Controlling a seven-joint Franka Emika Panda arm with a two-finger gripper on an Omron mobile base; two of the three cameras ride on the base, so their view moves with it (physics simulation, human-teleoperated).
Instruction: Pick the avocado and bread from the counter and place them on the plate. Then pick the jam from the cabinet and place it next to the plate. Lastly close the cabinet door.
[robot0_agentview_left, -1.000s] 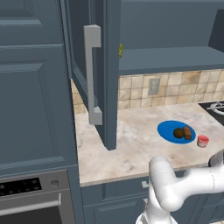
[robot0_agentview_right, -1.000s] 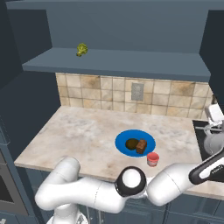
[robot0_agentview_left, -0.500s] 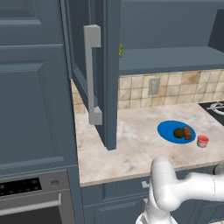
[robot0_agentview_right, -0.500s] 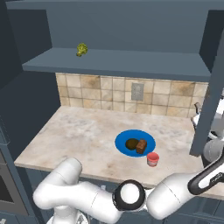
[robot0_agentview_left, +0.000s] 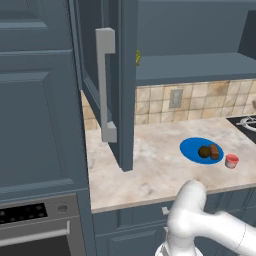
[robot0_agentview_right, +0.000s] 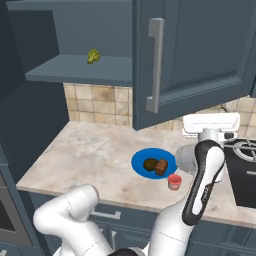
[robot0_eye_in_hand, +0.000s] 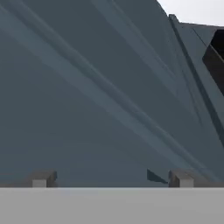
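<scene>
Beige counter (robot0_agentview_right: 90, 150) at mid-frame carries plate (robot0_agentview_right: 154, 163) with avocado (robot0_agentview_right: 150, 163) and bread (robot0_agentview_right: 161, 167) on it, jam (robot0_agentview_right: 174, 181) just beside, lower right. Gripper (robot0_eye_in_hand: 109, 177), jaws wide and empty, faces cabinet door (robot0_agentview_right: 200, 55), probably to push it shut.

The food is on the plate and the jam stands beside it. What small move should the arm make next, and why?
Probably push the cabinet door a little further toward the shelf. The avocado and bread lie on the plate, with the jam beside it, so only the door remains. The open gripper faces a door panel up close.
</scene>
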